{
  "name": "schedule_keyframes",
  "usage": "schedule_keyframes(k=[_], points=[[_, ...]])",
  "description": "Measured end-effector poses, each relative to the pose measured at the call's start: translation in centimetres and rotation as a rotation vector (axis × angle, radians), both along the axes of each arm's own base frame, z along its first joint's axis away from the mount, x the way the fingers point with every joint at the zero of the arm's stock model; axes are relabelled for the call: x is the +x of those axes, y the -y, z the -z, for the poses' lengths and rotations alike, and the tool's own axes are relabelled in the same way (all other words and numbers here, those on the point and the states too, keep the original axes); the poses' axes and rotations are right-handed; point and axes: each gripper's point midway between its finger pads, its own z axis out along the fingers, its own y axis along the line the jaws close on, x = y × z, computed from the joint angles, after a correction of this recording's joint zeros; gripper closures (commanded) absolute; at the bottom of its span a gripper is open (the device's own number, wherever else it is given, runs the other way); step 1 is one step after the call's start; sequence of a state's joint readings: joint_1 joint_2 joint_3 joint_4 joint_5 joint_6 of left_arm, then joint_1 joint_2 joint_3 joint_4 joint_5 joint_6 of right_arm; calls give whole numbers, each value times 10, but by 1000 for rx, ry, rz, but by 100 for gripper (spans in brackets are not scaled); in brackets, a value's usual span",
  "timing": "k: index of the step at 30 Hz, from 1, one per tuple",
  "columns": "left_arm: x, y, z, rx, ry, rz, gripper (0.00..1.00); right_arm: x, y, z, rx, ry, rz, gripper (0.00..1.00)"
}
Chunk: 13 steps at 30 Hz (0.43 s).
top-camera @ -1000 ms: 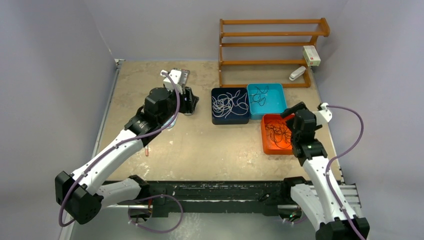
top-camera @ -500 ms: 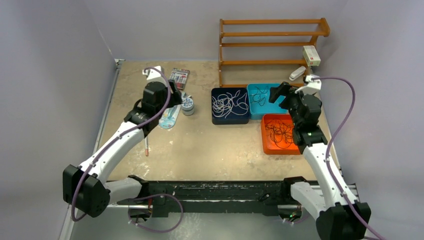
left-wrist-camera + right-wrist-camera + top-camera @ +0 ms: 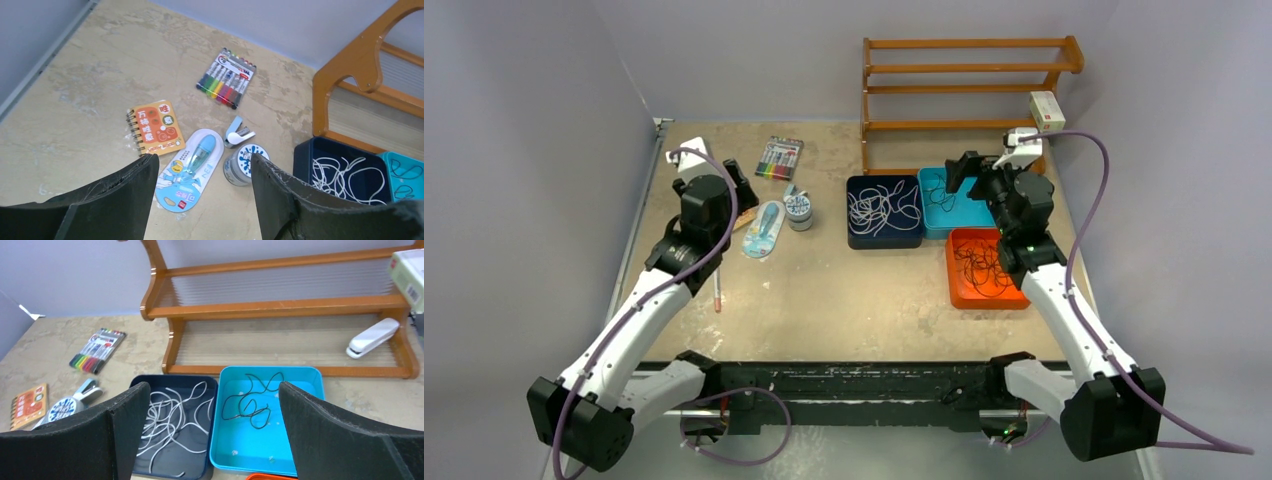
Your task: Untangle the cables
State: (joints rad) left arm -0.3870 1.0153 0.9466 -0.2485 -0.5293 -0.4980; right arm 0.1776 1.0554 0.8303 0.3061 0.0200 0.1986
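Observation:
White cables (image 3: pixel 882 208) lie in loose curls in a navy tray (image 3: pixel 854 238). One dark cable (image 3: pixel 944 192) lies in a blue tray (image 3: pixel 980 225), and a dark tangle of cables (image 3: pixel 980 266) fills an orange tray (image 3: pixel 964 296). My right gripper (image 3: pixel 959 172) hangs open over the blue tray's far side. In the right wrist view its jaws (image 3: pixel 214 390) frame the white cables (image 3: pixel 170 420) and the dark cable (image 3: pixel 250 401), holding nothing. My left gripper (image 3: pixel 742 188) stands open and empty at the left (image 3: pixel 202 165), well clear of the trays.
A wooden rack (image 3: pixel 964 90) stands behind the trays with a white stapler (image 3: pixel 372 337) and a box (image 3: pixel 1046 110). Near the left gripper lie a marker pack (image 3: pixel 779 158), an orange notebook (image 3: pixel 155 127), a blue blister pack (image 3: pixel 762 228), a round tin (image 3: pixel 800 208) and a pen (image 3: pixel 717 292).
The left arm has drawn back to the left, away from the stationery. The right arm has risen from the orange tray to over the blue tray. Both jaws have spread wider.

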Motion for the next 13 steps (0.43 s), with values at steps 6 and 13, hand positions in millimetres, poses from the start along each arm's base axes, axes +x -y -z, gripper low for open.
schedule_keyframes(k=[6, 13], points=[[-9, -13, 2, 23, 18, -46, 32, 4, 7, -9, -31, 31, 33, 1], [-9, -14, 1, 26, 26, -44, 31, 4, 10, -25, -51, 96, 42, 1]])
